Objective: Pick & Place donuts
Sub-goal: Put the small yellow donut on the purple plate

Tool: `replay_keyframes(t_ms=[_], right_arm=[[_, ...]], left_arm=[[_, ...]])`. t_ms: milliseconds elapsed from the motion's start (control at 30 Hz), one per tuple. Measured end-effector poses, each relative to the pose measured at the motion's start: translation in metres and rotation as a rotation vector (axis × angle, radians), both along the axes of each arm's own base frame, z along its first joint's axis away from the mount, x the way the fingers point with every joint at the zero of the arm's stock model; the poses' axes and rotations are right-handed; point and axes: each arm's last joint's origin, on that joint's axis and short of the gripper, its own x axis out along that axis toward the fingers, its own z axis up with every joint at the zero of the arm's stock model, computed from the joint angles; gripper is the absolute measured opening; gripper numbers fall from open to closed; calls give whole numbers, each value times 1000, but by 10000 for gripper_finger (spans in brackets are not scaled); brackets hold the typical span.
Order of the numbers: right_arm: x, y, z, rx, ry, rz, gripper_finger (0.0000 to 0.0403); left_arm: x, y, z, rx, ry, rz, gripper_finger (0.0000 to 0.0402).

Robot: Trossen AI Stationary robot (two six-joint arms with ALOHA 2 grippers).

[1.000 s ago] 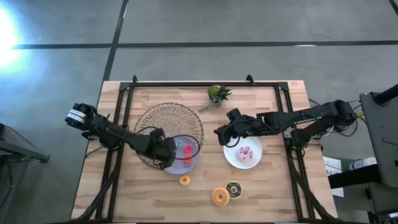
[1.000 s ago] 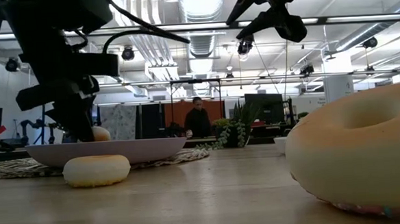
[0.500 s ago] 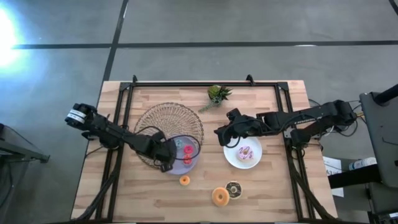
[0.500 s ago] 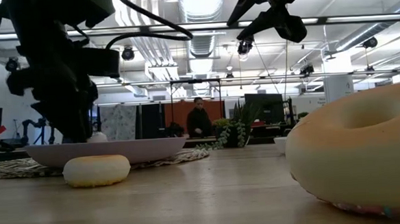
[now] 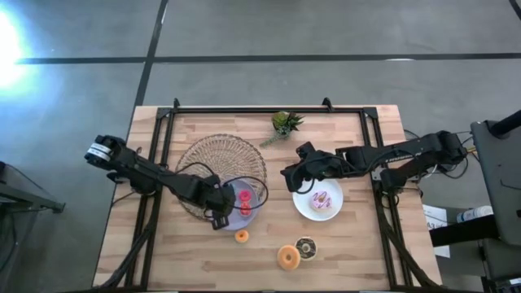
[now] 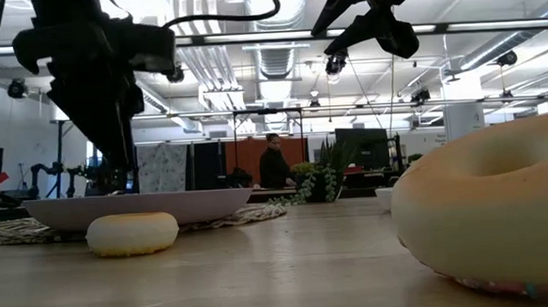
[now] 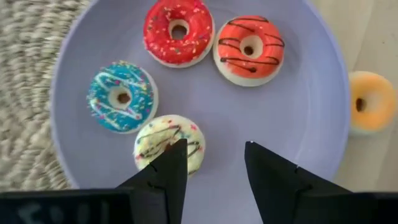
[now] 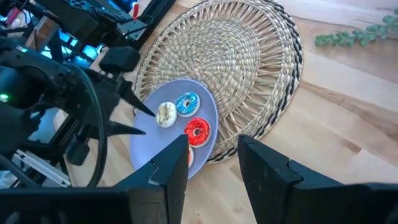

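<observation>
While four small donuts already sit on the lilac plate [image 7: 311, 124], your left gripper [image 7: 214, 165] hangs just above it with its jaws parted and nothing between them. The yellow donut [image 7: 168, 143] lies directly beside one fingertip, with the teal donut [image 7: 121, 99], red donut [image 7: 179, 30] and orange-iced donut [image 7: 249, 48] farther along the plate.

The relation that decides your coming move, as it appears from here, is the small orange donut [image 5: 242, 236] on the bare wood, just beyond the plate's near rim and just right of the left gripper [image 5: 221, 213]. Being a ring, it has no long axis to line up with. Your left arm is clearly the nearer one.

Two larger pieces, the big orange donut [image 5: 288, 257] and the chocolate donut [image 5: 307, 247], touch each other farther right along the near edge. Your right gripper [image 5: 295, 181] waits open and empty at the far-left rim of the white plate [image 5: 303, 207], which holds the pink donut [image 5: 322, 199].
</observation>
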Motion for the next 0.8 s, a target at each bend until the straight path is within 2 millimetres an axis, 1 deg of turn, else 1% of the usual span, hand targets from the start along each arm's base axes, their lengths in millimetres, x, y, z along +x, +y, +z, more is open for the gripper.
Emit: replay_keyframes(t_ms=[200,267,433,533,633,800], right_arm=[[0,0,0,-13,4,12,137],[0,0,0,-14,5,20,136],[0,2,0,-17,15,82,129],[0,3,0,-16,19,118,127],[0,5,-1,-25,26,139,128],[-2,9,-2,-27,40,157,132]], left_arm=[[-3,-1,17,38,51,10,135],[-4,-5,27,54,14,16,135],[-5,-17,58,85,-124,17,135],[-6,-27,70,87,-183,-13,135],[-9,-40,72,82,-210,-63,135],[-14,-56,59,68,-213,-102,135]])
